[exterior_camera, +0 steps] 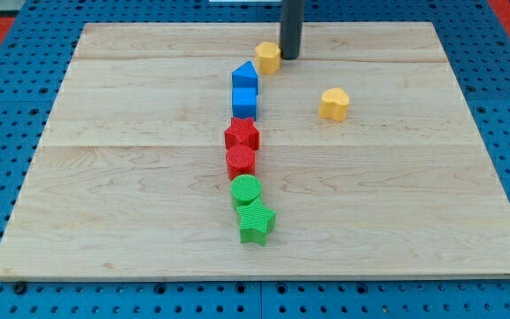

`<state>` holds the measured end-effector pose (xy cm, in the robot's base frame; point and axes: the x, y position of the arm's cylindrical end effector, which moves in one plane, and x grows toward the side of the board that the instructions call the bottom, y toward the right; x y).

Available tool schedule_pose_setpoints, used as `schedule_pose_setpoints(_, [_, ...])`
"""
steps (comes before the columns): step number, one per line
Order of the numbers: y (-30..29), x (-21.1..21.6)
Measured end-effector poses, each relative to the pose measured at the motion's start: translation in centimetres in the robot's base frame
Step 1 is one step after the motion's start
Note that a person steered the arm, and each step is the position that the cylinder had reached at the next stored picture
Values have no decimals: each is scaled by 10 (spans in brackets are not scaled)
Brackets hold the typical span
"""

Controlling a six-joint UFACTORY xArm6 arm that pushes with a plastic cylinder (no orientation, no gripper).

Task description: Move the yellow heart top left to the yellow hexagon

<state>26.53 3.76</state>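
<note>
TIP: no pincer is fitted — my tip [289, 57] is being held just right of the yellow hexagon [267, 58] | TARGET: the yellow heart [334, 104] is lying well apart, toward the view's lower right | RISK: the hexagon is likely being nudged into the blue blocks [244, 90] — the reference would shift | TEXT: no writing is being seen.

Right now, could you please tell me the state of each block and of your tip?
My tip: touching the yellow hexagon's right side.
Yellow hexagon: heads the block line.
Yellow heart: alone, right of the line.
Blue blocks: touching.
Red blocks: touching.
Green blocks: touching.
</note>
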Motion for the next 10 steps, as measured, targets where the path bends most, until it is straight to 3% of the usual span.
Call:
schedule_pose_setpoints(1, [-25,0])
schedule_pose_setpoints(2, [1,4])
schedule_pose_setpoints(3, [77,36])
schedule_pose_setpoints(4, [145,105])
schedule_pose_setpoints(5, [121,149])
schedule_pose_setpoints(8, [101,68])
schedule_pose_setpoints(9, [125,116])
schedule_pose_setpoints(10, [79,140])
